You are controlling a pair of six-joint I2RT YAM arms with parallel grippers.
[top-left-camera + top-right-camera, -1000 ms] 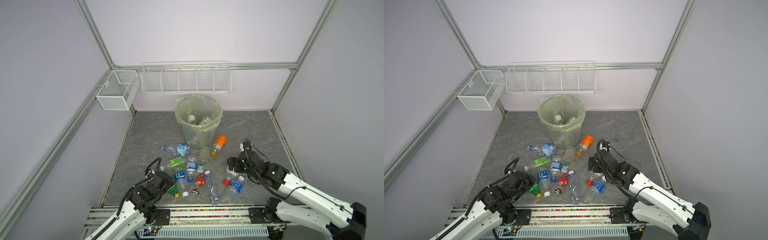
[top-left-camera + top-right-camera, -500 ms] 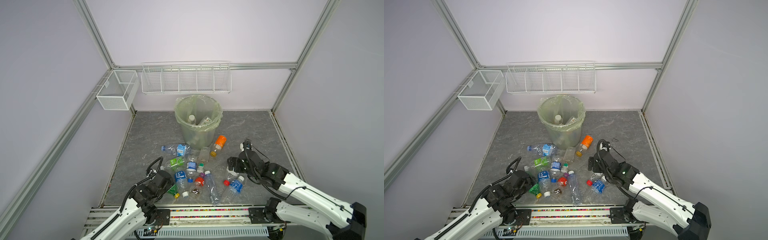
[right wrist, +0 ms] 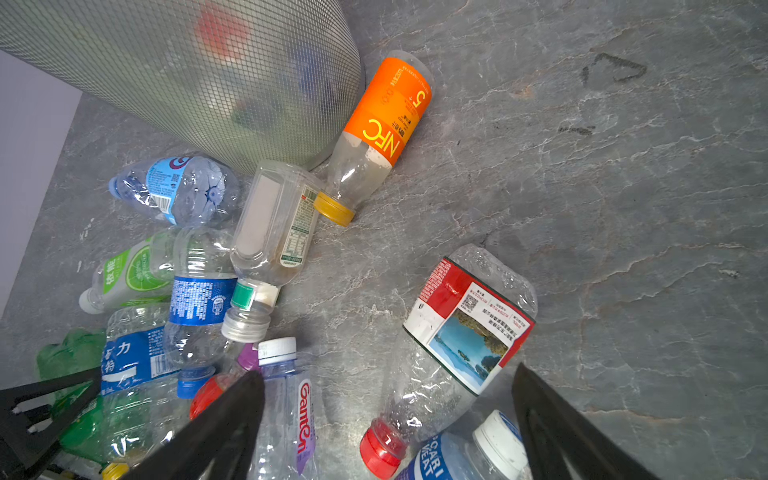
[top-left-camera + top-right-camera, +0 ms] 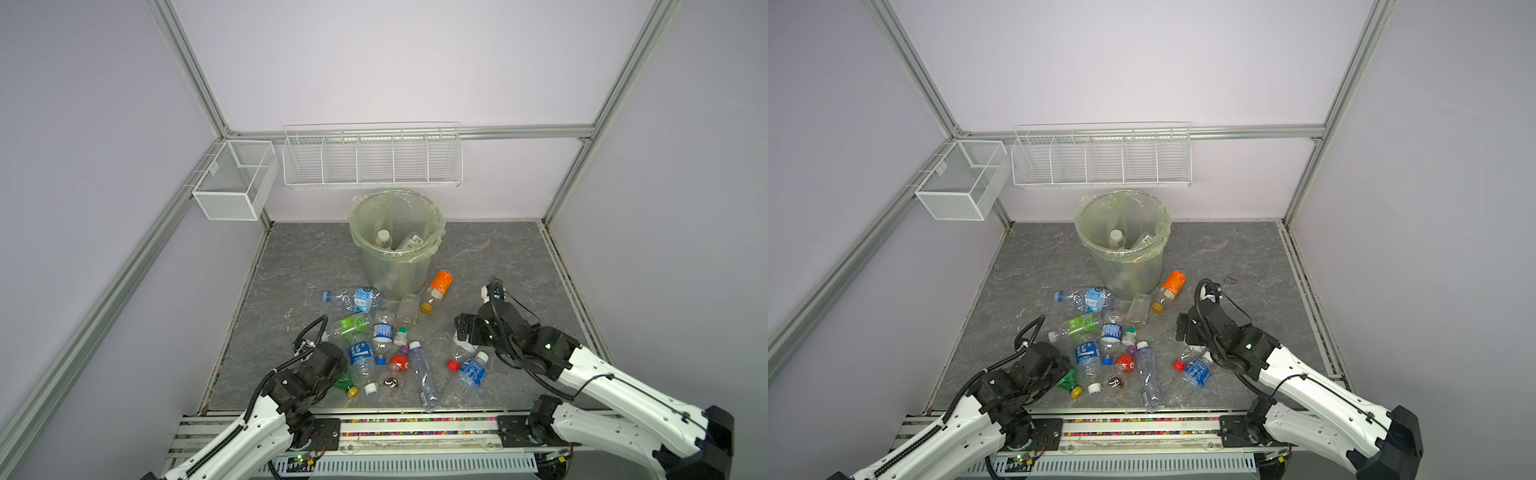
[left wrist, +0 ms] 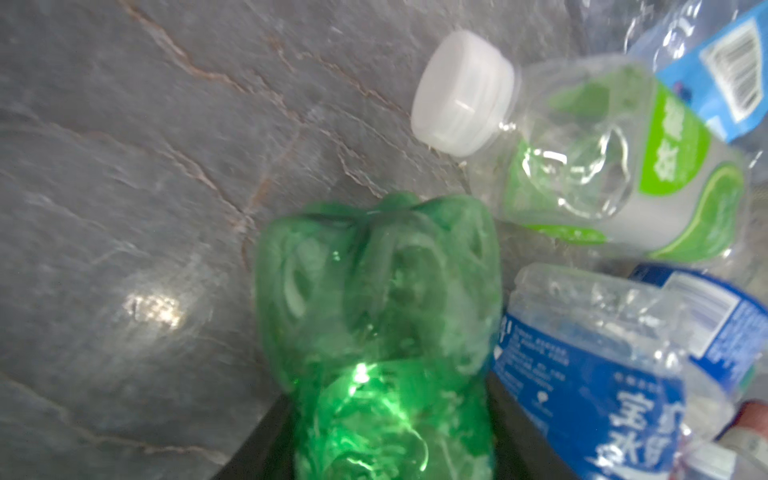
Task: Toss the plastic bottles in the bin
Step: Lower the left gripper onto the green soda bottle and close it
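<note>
Several plastic bottles lie scattered on the grey floor in front of the bin (image 4: 395, 266) (image 4: 1125, 266) (image 3: 208, 83), which holds a few more. My left gripper (image 5: 388, 432) (image 4: 338, 374) is low at the near left of the pile, shut on a crushed green bottle (image 5: 382, 324) (image 4: 1069, 379), with a dark finger pressing each side. My right gripper (image 3: 386, 372) (image 4: 465, 332) hangs open above a clear red-labelled bottle (image 3: 465, 316) with a red cap (image 4: 453, 365). An orange-labelled bottle (image 4: 438, 284) (image 3: 386, 120) lies against the bin's base.
A white wire mesh box (image 4: 232, 183) and a long white wire rack (image 4: 372, 158) hang on the back walls above the bin. Aluminium posts frame the cell. A blue-labelled bottle (image 4: 471, 372) lies beside the right gripper, and the front rail (image 4: 415, 419) borders the floor.
My left gripper has closed from wide open onto the green bottle, and its arm has shifted slightly. The right arm has not moved.
</note>
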